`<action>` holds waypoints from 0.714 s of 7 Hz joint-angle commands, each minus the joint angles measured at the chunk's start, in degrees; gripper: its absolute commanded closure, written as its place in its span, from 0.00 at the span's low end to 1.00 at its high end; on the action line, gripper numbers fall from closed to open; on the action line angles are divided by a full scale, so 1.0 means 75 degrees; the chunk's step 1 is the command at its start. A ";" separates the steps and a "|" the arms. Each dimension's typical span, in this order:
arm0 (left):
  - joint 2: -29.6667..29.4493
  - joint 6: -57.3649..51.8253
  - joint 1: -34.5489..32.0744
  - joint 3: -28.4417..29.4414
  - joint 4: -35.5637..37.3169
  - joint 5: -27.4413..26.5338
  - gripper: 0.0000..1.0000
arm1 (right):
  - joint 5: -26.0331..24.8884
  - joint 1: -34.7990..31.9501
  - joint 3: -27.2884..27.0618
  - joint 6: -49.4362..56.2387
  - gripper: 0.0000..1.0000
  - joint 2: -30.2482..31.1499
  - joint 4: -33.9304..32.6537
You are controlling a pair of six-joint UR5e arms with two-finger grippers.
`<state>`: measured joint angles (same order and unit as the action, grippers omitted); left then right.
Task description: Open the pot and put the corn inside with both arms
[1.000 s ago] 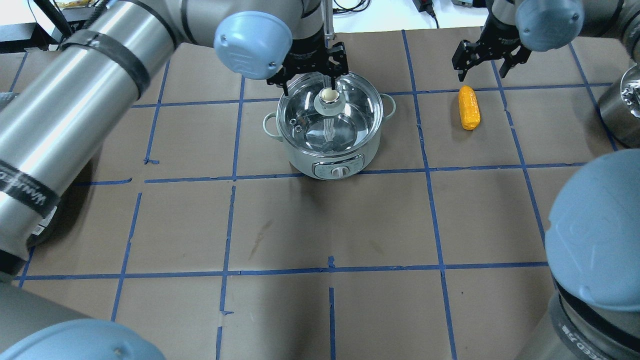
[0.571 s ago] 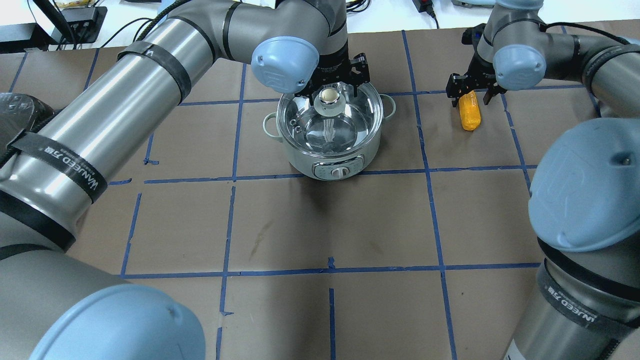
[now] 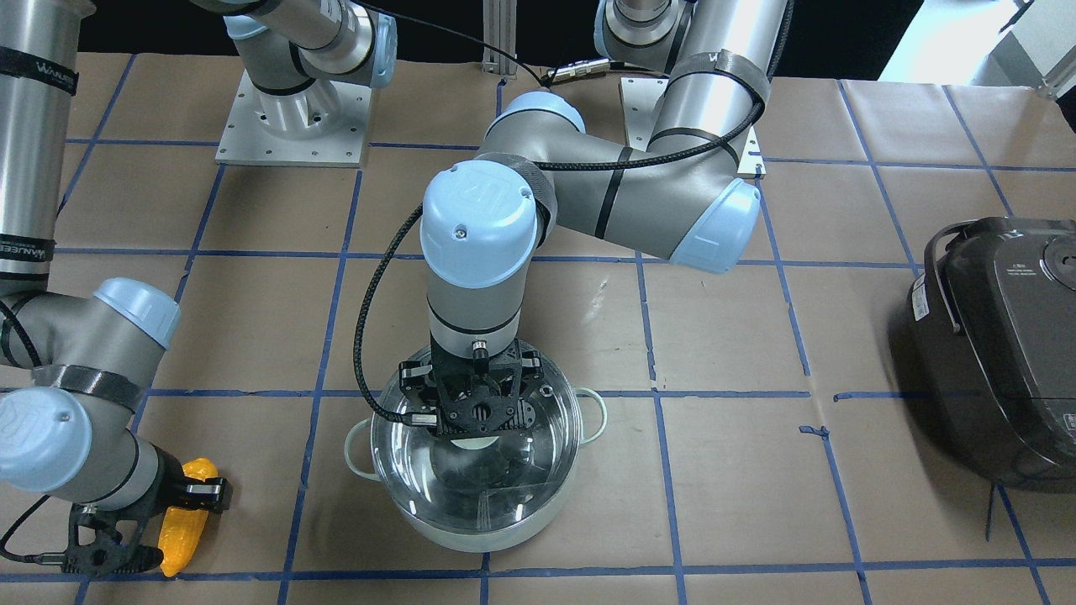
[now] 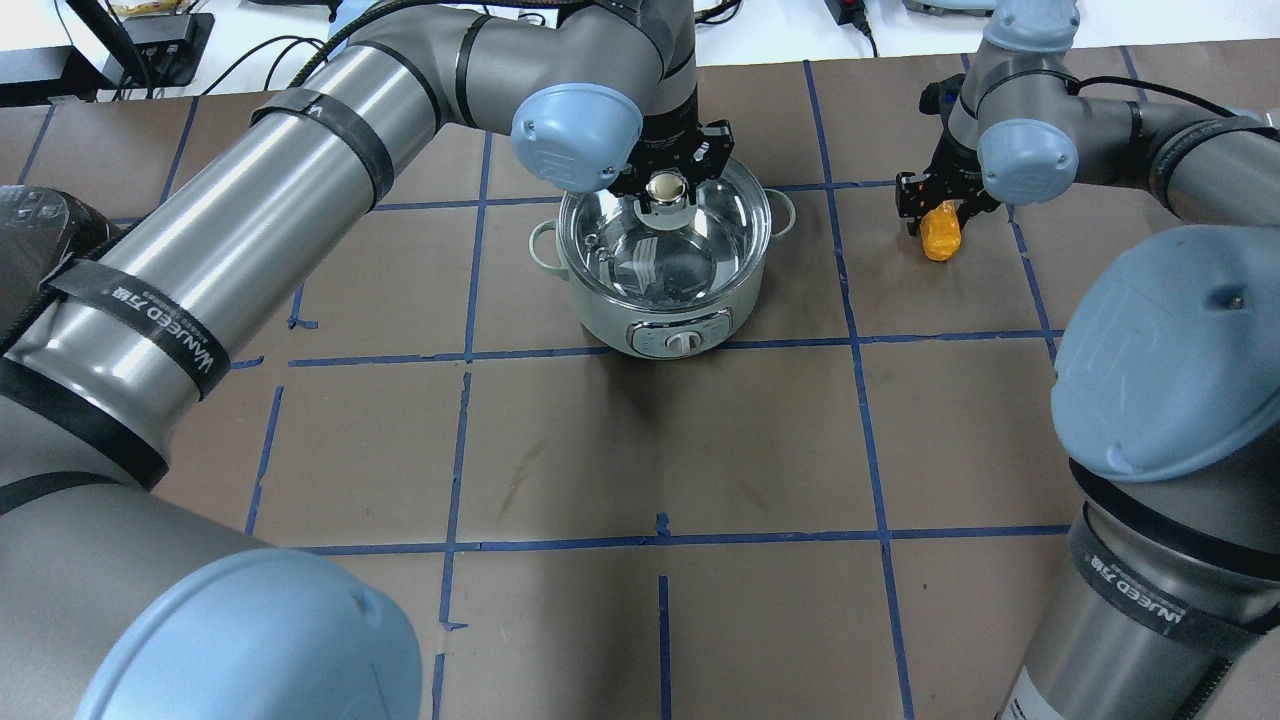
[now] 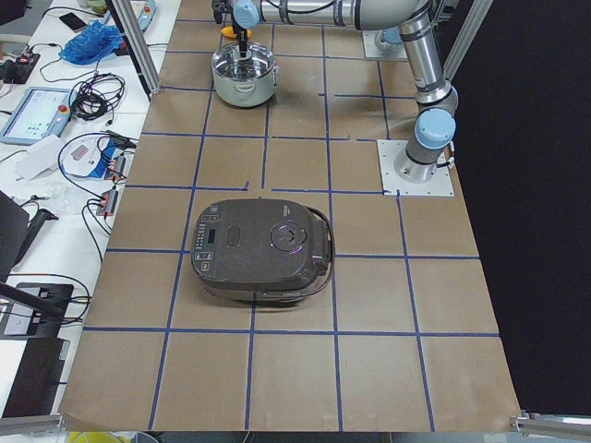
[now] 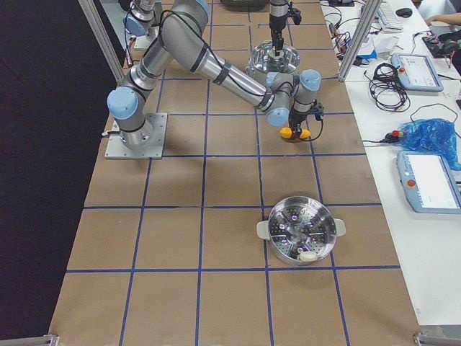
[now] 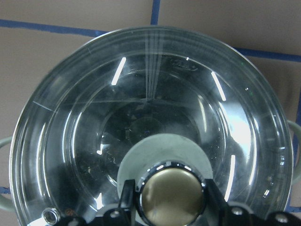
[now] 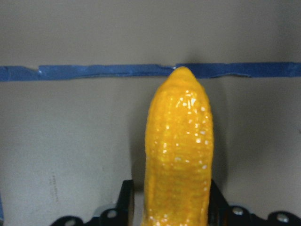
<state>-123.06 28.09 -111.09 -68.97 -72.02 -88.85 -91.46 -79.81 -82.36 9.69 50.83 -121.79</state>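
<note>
**Q:** While the clear glass lid (image 4: 665, 255) lies flat on the round steel pot (image 4: 605, 325) with the pale mint-green wall, how much of the task is done?

**A:** By the look of it, none. The pot is unopened and nothing is lifted. The small, bumpy, yellow-orange plastic corn cob (image 4: 941, 238) lies on the brown-papered, blue-taped counter (image 4: 660, 450), well apart from the pot, on the robot's right. What remains is to grip the knob, raise the lid, grip the cob, carry it over and release it inside.

**Q:** How does each thing lie relative to its tool?

**A:** The black two-finger left tool (image 7: 170, 207) stands over the lid. Its fingers (image 7: 126, 203) are spread, one on either side of the lid's round, cream-gold knob (image 7: 171, 193). The knob sits between them and just beside each, and no squeeze is evident.

The black two-finger right tool (image 8: 171, 209) is likewise spread and straddles the thick end of the cob. The cob's tapered tip points away from the wrist and reaches a blue tape line. A strip of counter shows between one finger (image 8: 126, 200) and the cob, so the cob is enclosed but not pinched.
</note>
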 commanded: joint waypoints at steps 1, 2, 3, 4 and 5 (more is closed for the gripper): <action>0.0443 -0.0031 0.0034 0.0136 -0.0030 -0.0001 0.91 | -0.0016 0.0001 0.0037 -0.0049 0.93 0.0240 0.0183; 0.0713 -0.0437 0.0128 0.0219 -0.0169 -0.0012 0.91 | -0.0004 -0.0011 0.0083 -0.0061 0.93 0.0613 0.0555; 0.1052 -0.1601 0.0836 0.0115 -0.0414 -0.0082 0.91 | 0.0030 -0.0220 0.0118 -0.0177 0.92 0.1092 0.1058; 0.1218 -0.2901 0.1818 -0.0060 -0.0533 -0.0071 0.91 | 0.0135 -0.0918 0.0258 -0.0445 0.92 0.1584 0.1376; 0.1301 -0.3807 0.2651 -0.0387 -0.0534 -0.0013 0.91 | 0.0148 -0.1633 0.0317 -0.0657 0.92 0.1752 0.1391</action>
<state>-114.41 8.30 -98.50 -69.63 -75.54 -89.25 -90.67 -86.33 -80.67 6.63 61.48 -112.60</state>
